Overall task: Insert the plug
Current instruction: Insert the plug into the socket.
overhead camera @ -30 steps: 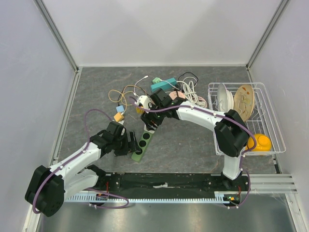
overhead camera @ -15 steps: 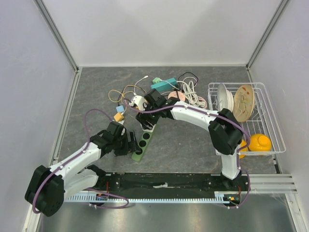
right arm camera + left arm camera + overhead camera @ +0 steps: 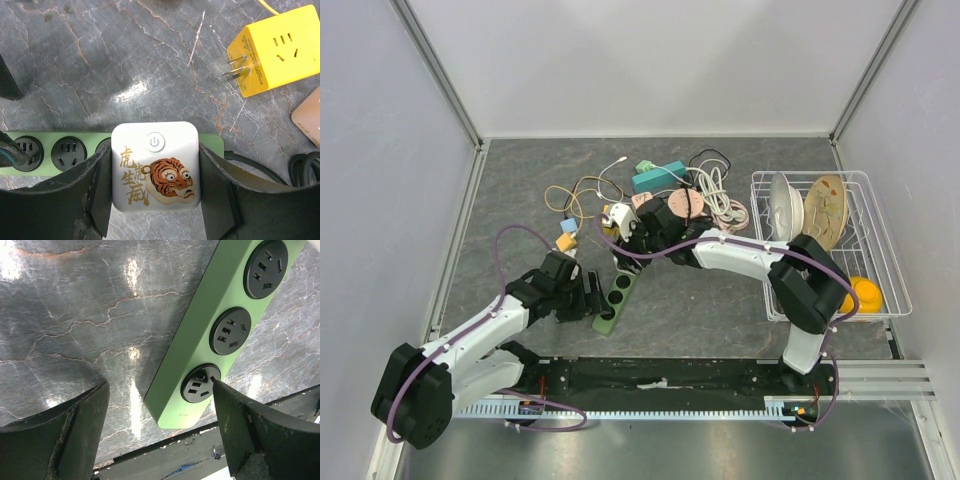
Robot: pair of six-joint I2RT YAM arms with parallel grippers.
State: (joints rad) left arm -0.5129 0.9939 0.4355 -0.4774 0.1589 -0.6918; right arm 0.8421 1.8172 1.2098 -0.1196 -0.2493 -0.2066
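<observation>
A green power strip [image 3: 616,293] with round black sockets lies on the grey table, also in the left wrist view [image 3: 200,350] and the right wrist view [image 3: 47,137]. The plug [image 3: 617,216] is a white square block with a tiger picture and a power button [image 3: 155,167]. My right gripper [image 3: 155,150] is shut on its sides and holds it over the strip's far end, covering the socket there. My left gripper [image 3: 159,385] stands open astride the strip's near end, its right fingertip at the last socket, its left finger apart from the strip.
A yellow cube adapter [image 3: 272,50] with bare prongs lies just beyond the plug, a pink adapter [image 3: 310,117] and a black cord [image 3: 305,165] to its right. A heap of cables and chargers [image 3: 670,180] sits behind. At the right stands a wire dish rack [image 3: 825,240].
My right arm has swung its wrist and elbow about while the white plug stayed near the strip's far end. The left arm and the strip have not moved.
</observation>
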